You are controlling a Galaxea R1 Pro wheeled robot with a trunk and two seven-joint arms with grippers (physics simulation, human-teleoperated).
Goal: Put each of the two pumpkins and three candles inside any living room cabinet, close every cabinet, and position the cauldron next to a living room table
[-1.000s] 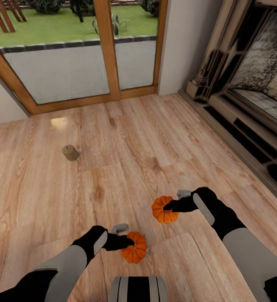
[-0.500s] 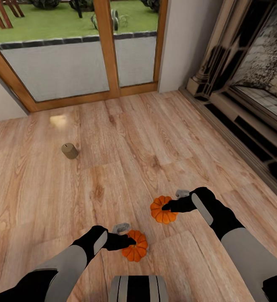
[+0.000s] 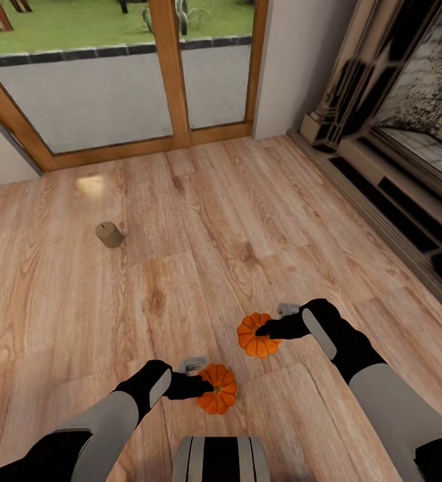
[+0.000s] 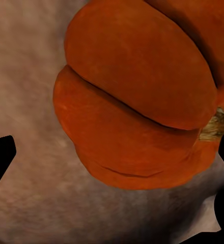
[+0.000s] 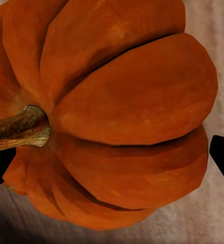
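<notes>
- Floorboards [image 3: 201, 221] of pale wood cover most of the head view, running from the bottom edge up to a glass door [image 3: 100, 94] with a wooden frame across the top and a dark fireplace surround [image 3: 395, 134] down the right side. No cabinet or table appears, so the load is judged to have some way to travel.
- Left arm comes in from the lower left of the frame. Its gripper [image 3: 204, 386] sits at the bottom centre, fingers closed around a pumpkin [image 3: 217, 397] and holding it in front of the robot's body, apparently clear of the floor for carrying.
- Right arm comes in from the lower right. The right gripper [image 3: 261, 329] is just right of centre, clamped on the second pumpkin [image 3: 256, 335], a little higher in the frame than the first. The two pumpkins are near each other but apart, likely so they do not knock together.
- In the left wrist view, the orange ribs [image 4: 137, 96] press close to the lens, with dark fingertips at both side edges, so the grip looks snug.
- In the right wrist view, the second pumpkin's brown stem [image 5: 20, 127] points sideways, so the fruit is held tilted.
- Candle [image 3: 109, 234], small and tan, stands alone on the floor at middle left, well apart from both grippers; it is judged to be awaiting a later trip.
</notes>
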